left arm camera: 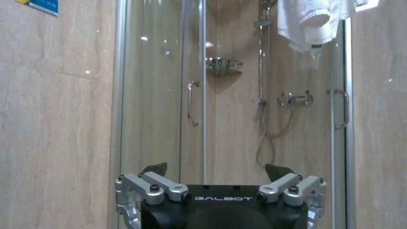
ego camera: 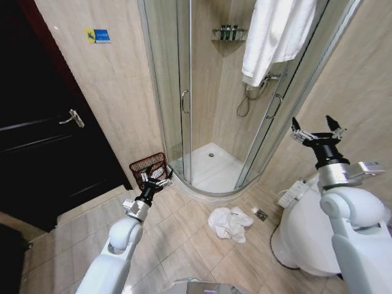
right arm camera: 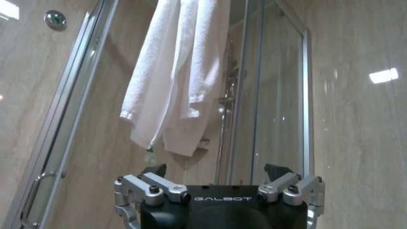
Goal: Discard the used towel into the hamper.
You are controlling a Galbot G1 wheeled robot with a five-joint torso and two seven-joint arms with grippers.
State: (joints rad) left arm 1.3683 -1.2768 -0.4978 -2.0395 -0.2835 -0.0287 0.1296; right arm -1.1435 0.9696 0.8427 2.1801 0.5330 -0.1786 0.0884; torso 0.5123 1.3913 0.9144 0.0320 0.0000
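We're in a beige-tiled bathroom, facing a curved glass shower cabin (ego camera: 208, 122). A large white terry towel (ego camera: 272, 37) hangs over the top of the cabin's right-hand glass panel, draping down in folds. On the tiled floor (ego camera: 177, 239), just outside the shower's raised white base, a crumpled white towel (ego camera: 229, 223) lies in a heap, near a small floor drain (ego camera: 261, 215).

The small rectangular reddish-brown hamper of open slats (ego camera: 149, 166) stands on the floor at the left edge of the cabin, against the wall, well apart from the crumpled towel and with something white visible inside.

The left gripper (ego camera: 154, 181) is held low, right in front of the hamper from the head camera's angle; whether it touches the hamper I cannot tell. Its wrist camera shows the fingers spread apart, holding nothing, aimed at the shower door and its chrome handle (left arm camera: 189, 103).

The right gripper (ego camera: 316, 131) is raised high on the right, above a white toilet (ego camera: 306, 233), fingers wide apart and empty, pointing up toward the hanging towel. A dark wooden door (ego camera: 43, 135) with a lever handle stands at far left.
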